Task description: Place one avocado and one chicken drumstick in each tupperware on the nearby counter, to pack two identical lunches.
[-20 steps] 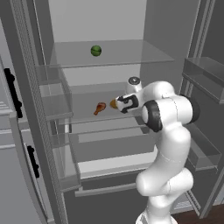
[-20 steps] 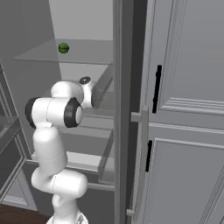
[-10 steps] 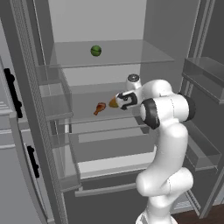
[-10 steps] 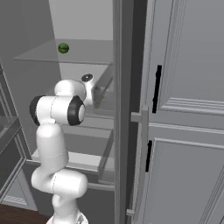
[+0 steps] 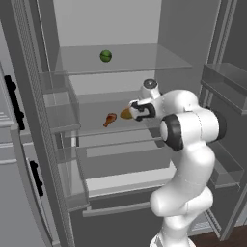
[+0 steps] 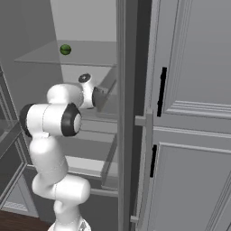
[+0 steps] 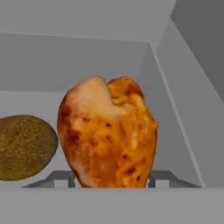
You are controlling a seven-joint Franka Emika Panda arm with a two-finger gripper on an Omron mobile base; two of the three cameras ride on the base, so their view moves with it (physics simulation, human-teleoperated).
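My gripper (image 5: 131, 113) reaches into the open fridge over the middle glass shelf (image 5: 96, 129). It is shut on a chicken drumstick (image 7: 109, 135), whose fat orange end stands up between the two fingertips (image 7: 70, 178). The avocado shows as a yellow-orange lump at the hand. A second drumstick (image 5: 110, 119) lies on the same shelf, a little to the left. The olive-brown avocado (image 7: 24, 146) lies beside the held drumstick in the hand view. The tupperwares and the counter are out of view.
A small green round fruit (image 5: 105, 56) sits on the upper glass shelf (image 5: 144, 60). Door bins (image 5: 226, 82) flank the fridge on the right and a left bin (image 5: 58, 116) on the left. Grey cabinet fronts with black handles (image 6: 161, 90) stand right of the fridge wall (image 6: 128, 113).
The elbow has swung back a little toward the base. The hand stays at the middle shelf with the drumstick between its fingers; the other drumstick has not moved.
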